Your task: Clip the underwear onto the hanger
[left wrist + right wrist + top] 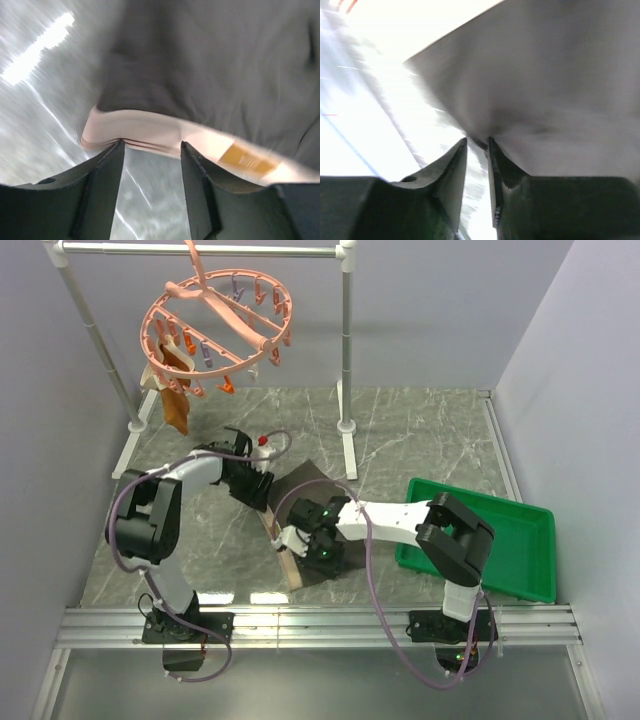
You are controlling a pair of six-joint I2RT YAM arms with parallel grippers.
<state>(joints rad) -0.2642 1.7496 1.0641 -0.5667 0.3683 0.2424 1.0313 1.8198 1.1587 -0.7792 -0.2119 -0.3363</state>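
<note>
The step in hand is the pick-up: the underwear [310, 490] lies on the surface at its middle, well apart from the hanger [222, 308], which hangs from the pipe rack [200, 250] at the far left with an orange-brown garment [178, 405] clipped on.

The right hand [300, 540] sits at the near edge of the cloth. In its wrist view the fingers [452, 170] are almost together and are opening at the edge of the dark cloth [560, 90].

The left hand [252, 483] is at the far left edge, its fingers [107, 190] apart, with the tan waistband [150, 127] just at their tips and not gripped.

Next, I judge, the left hand must close on the waistband and the right hand on the cloth; then both can lift the cloth toward a free clip.

From above, the arms cover both contact points. The wrist views are blurred and overexposed, so whether any cloth is between the right fingers is unclear, and which clips are free is too small to tell.
</note>
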